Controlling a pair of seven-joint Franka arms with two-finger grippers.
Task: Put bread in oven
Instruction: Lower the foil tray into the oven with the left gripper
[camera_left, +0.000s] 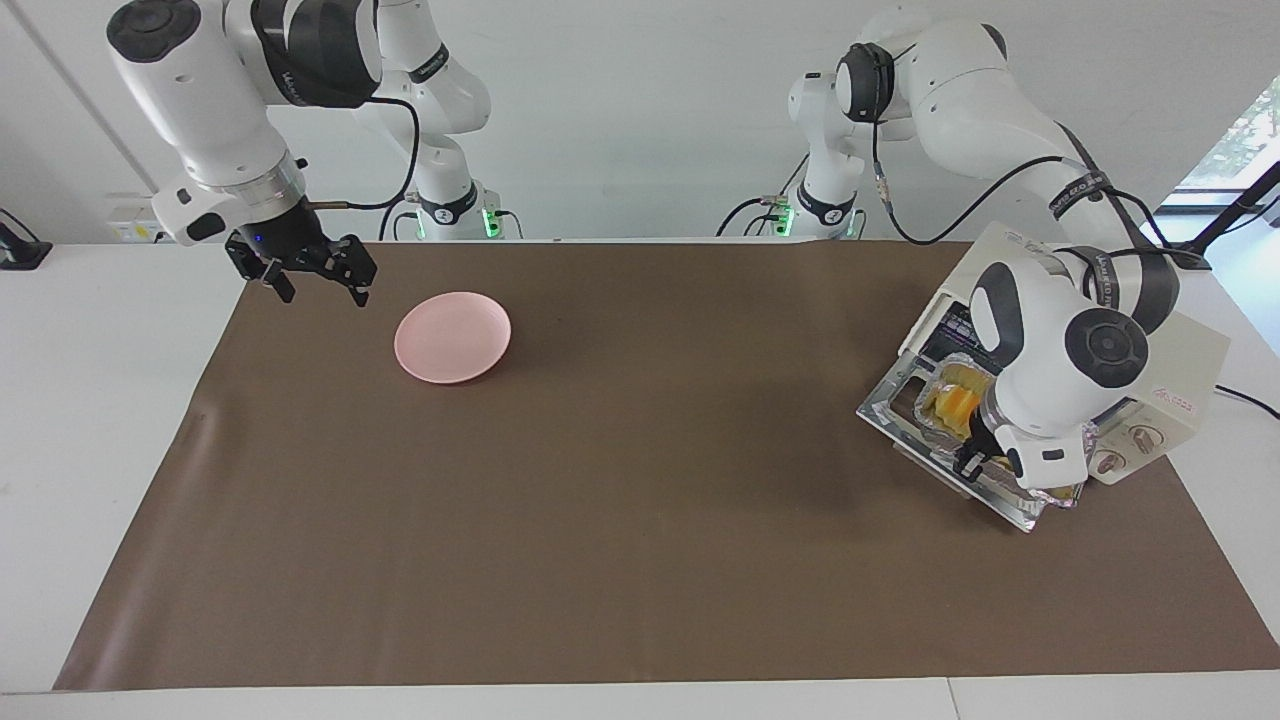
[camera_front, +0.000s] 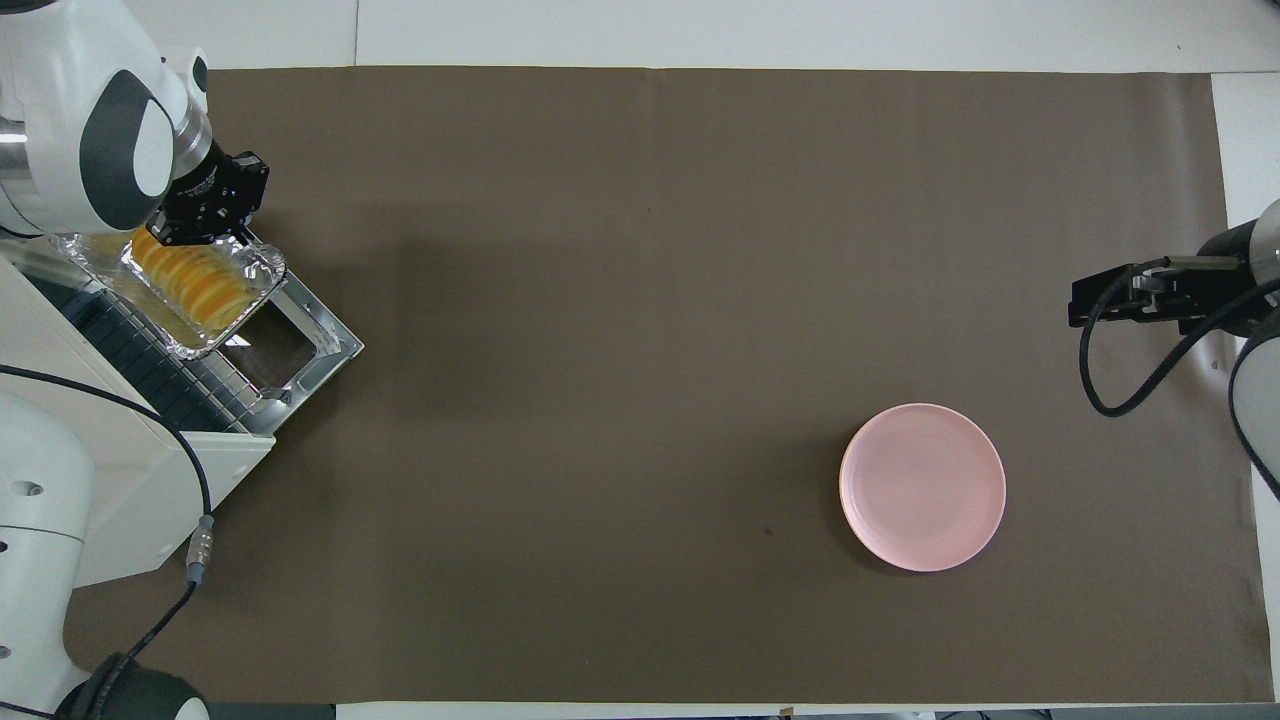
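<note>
Golden-yellow ridged bread (camera_front: 192, 285) in silver foil tray (camera_front: 255, 262) on open door of cream-white toaster oven (camera_left: 1185, 375), directly under left gripper (camera_front: 200, 228); long axis across oven opening. Left fingers closed. Right gripper (camera_left: 315, 280) waits near pink plate (camera_left: 452, 337), fingers spread.

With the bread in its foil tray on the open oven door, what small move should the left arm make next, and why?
Probably push the foil tray deeper onto the rack. The bread sits in it on the open door of the oven, only partly inside, with the left pincer at the tray's outer end. The right pincer waits near the pink plate.
</note>
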